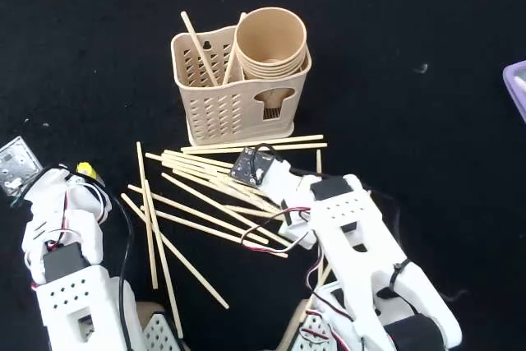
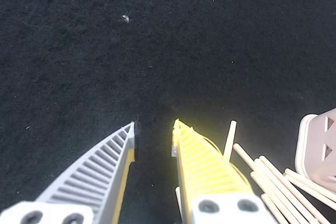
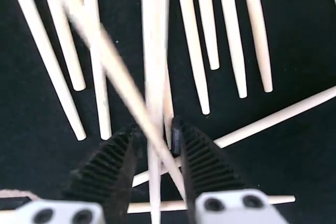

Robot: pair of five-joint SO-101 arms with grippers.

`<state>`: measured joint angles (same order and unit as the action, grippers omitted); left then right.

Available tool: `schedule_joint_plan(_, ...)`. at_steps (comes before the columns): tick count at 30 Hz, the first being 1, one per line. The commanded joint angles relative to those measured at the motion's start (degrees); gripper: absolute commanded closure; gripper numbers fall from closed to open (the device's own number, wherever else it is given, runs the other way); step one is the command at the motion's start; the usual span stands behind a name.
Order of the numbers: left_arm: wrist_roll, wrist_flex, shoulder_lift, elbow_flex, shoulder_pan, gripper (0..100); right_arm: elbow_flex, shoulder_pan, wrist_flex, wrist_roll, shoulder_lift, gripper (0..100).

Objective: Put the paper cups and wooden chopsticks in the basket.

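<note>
1. Chopsticks (image 1: 205, 211) lie loose and crossed on the black bench (image 1: 427, 162); two more stand tilted in the basket's 9 o'clock compartment.
2. Basket (image 1: 238, 96) is upright at 12 o'clock from the loose pile; cups (image 1: 269, 39) are stacked in its 3 o'clock compartment.
3. Right tool (image 3: 155, 129) is low over the pile; part open around chopsticks that run between its black fingers (image 3: 113, 161).
4. Left tool (image 2: 153, 127) is at 9 o'clock from the pile, over bare bench; released, nothing between its grey and yellow fingers (image 2: 202, 166); chopstick ends lie just beside the yellow one.
</note>
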<state>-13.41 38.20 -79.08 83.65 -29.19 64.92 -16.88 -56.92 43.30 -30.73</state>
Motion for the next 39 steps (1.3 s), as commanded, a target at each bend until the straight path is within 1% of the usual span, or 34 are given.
schedule_joint_plan(1,0.0,0.4,-0.8,-0.7,-0.6,87,0.2,-0.3,0.8,0.8,-1.8,92.2)
schedule_joint_plan(5,0.0,0.4,-0.8,-0.7,-0.6,87,0.0,-0.3,0.8,0.9,-1.8,98.6)
schedule_joint_plan(13,0.0,0.4,-0.9,-0.7,-0.7,87,-0.1,-0.3,0.6,0.9,-2.2,98.8)
schedule_joint_plan(18,0.0,0.4,-0.9,-0.7,-0.7,87,0.6,-0.5,0.4,0.6,-1.8,97.4)
schedule_joint_plan(22,0.0,0.4,-0.9,-0.7,-0.7,87,3.3,-0.5,2.2,0.7,-1.8,89.7)
schedule_joint_plan(26,0.0,0.4,-0.9,-0.7,-0.7,87,5.4,-0.4,4.8,0.8,-1.8,89.6)
schedule_joint_plan(27,0.0,0.4,-0.9,-0.7,-0.7,87,5.5,-0.4,5.0,0.8,-1.8,91.0)
schedule_joint_plan(30,0.0,0.4,-0.9,-0.7,-0.7,87,4.8,-0.2,4.9,0.8,-2.2,99.2)
schedule_joint_plan(33,0.0,0.4,-0.9,-0.7,-0.7,87,2.1,-0.1,2.9,0.4,-2.2,98.9)
schedule_joint_plan(39,0.0,0.4,-0.9,-0.7,-0.7,87,-5.7,2.0,-5.6,0.6,-2.2,98.3)
